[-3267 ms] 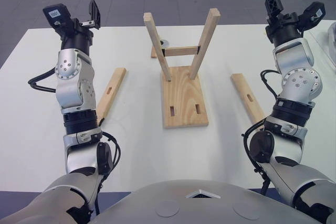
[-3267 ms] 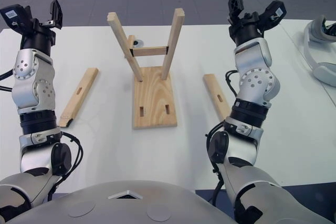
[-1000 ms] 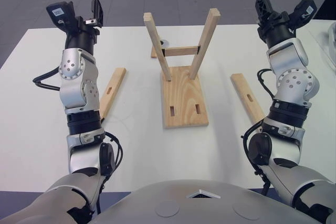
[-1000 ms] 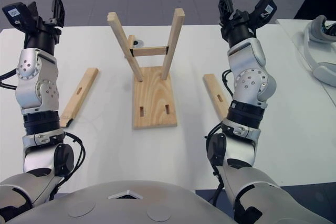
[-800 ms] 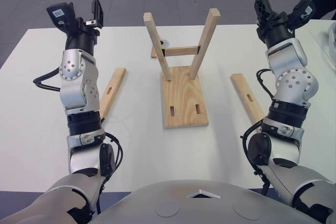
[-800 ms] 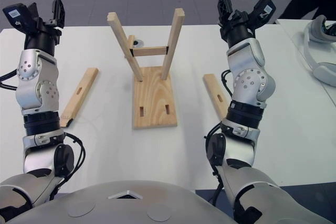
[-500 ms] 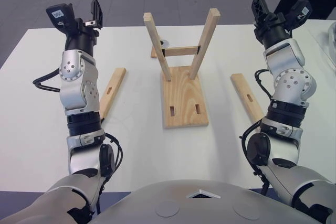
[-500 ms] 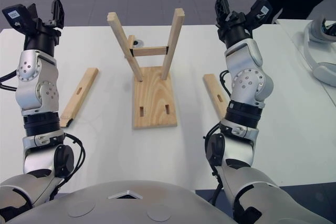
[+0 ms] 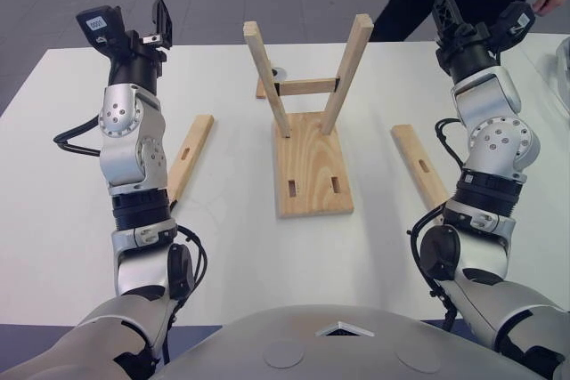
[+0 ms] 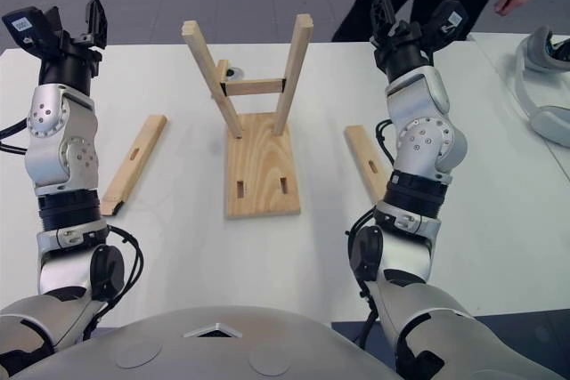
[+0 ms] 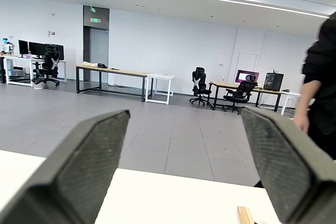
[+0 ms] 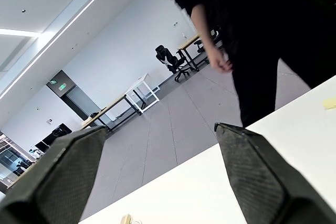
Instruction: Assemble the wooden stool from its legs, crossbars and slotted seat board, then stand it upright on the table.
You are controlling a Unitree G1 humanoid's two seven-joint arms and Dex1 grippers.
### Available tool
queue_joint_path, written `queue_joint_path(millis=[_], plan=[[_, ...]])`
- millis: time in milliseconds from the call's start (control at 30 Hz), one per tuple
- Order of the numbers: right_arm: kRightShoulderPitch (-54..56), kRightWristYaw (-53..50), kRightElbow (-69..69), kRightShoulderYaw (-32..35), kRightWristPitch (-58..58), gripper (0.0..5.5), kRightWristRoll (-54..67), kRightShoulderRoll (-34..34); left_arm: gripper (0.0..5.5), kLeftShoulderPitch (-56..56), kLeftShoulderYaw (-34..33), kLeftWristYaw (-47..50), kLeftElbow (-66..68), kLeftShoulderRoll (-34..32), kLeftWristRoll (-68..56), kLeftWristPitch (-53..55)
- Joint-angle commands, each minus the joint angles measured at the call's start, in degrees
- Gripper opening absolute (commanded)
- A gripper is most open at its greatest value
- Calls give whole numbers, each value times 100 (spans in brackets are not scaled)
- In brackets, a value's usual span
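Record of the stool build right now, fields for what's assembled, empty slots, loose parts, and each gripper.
Seat board: flat on the table, mid-table
Assembled: left upright leg and right upright leg stand at the board's far end, joined by a crossbar
Empty slots: two, at the board's near end
Left loose leg: flat on the table, left of the board
Right loose leg: flat, right of the board
Left gripper: raised, fingers open, empty
Right gripper: raised, fingers open, empty

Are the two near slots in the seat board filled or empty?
Empty: both slots show as bare dark holes in the seat board.
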State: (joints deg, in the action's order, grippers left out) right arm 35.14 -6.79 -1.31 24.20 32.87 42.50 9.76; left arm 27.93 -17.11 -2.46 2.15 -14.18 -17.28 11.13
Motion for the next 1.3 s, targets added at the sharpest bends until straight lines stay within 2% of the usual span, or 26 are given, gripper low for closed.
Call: queue_joint_path(millis=[33,800,867,967,1000,1100,1167,1267,1300], plan=[[-38,-9,74,-23,84,384,-18,-3,389,59,23,-18,-7,-4,21,23],[-61,-18,138,-7,92,384,-15,-27,389,31,31,-85,-82,-94,64,20],[-93,-25,173,-15,95,384,-17,-40,389,36,20,-131,-91,-166,67,44],[-137,-63,247,-24,100,384,-25,-72,389,72,94,-718,-195,-652,-5,210],[-157,-73,277,-17,111,384,-19,-68,389,71,132,-1564,-349,-1078,-406,462],[-270,-98,341,99,98,384,-2,10,389,547,304,-4732,-213,-3252,-1350,1595],[-403,-163,488,186,78,384,3,22,389,793,1086,-6509,131,-4297,-1102,1800],[-509,-249,643,235,58,384,14,-31,389,766,2386,-8433,160,-4923,-503,1482],[-507,-255,636,229,60,384,14,-47,389,762,2902,-8778,136,-5008,-380,1241]])
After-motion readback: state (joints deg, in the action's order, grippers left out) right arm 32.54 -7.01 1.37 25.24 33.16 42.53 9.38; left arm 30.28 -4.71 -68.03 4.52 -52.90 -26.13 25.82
